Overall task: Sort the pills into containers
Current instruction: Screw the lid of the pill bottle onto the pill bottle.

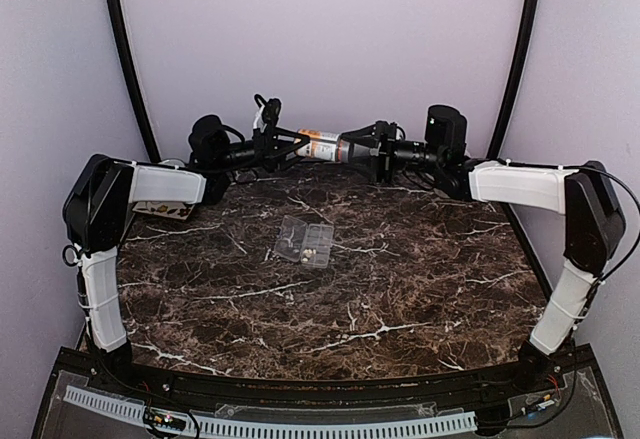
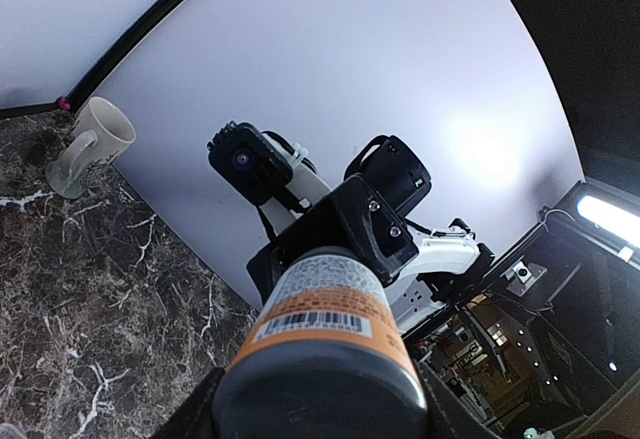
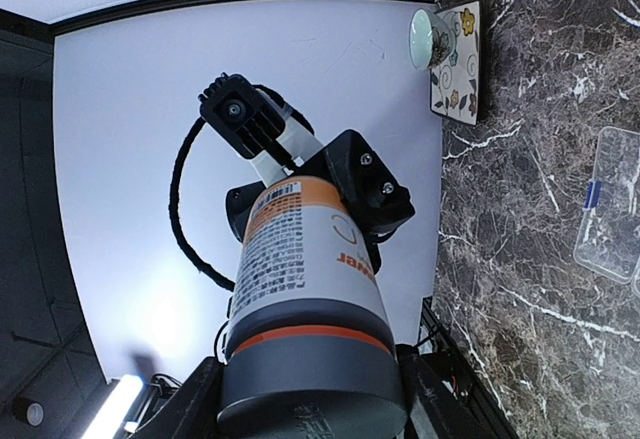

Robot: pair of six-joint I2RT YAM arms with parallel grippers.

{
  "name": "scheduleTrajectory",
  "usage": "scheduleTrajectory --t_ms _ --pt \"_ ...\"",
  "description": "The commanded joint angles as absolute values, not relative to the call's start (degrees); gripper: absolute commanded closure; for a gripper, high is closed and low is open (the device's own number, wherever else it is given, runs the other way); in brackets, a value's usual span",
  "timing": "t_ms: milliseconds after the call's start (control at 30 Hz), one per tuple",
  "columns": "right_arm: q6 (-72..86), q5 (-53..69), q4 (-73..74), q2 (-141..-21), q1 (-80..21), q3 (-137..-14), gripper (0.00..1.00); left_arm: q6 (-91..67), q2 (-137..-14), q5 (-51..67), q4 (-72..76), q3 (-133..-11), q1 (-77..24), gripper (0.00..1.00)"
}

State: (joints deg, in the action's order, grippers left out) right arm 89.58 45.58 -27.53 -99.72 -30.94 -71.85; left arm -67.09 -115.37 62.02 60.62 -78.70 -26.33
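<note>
While organizer sits on marble tabletop, lilac walls surround

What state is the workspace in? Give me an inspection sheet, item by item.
Surface: dark marble-pattern table with white veins.
Job's things: clear organizer mid-table, with a few pale pills in its near compartments.
Clutter: mug on a floral coaster at the far left.
Hands: left hand and right hand each closed on one end of the labelled bottle, which is held horizontal above the far edge.
Cables: black cable looping beside the left wrist.
Surroundings: pale backdrop and black frame poles.
</note>
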Motion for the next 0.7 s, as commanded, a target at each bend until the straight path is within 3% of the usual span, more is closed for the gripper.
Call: scheduleTrajectory --t_ms 0,333,667 --pt "93.34 43.83 -33.36 -100.99 -31.93 -72.40 0.63 -63.90 -112.06 67.96 59.94 -78.55 -30.86 1.00" --pt "90.43 42.90 -30.37 -99.96 -31.32 -72.76 0.44 -69.99 -113.80 67.45 66.52 -78.50 -30.83 1.00" --pt "86.13 41.61 -25.65 -98.21 -30.94 -73.17 0.38 -76.88 -115.33 66.48 73.63 -78.55 -30.28 1.00"
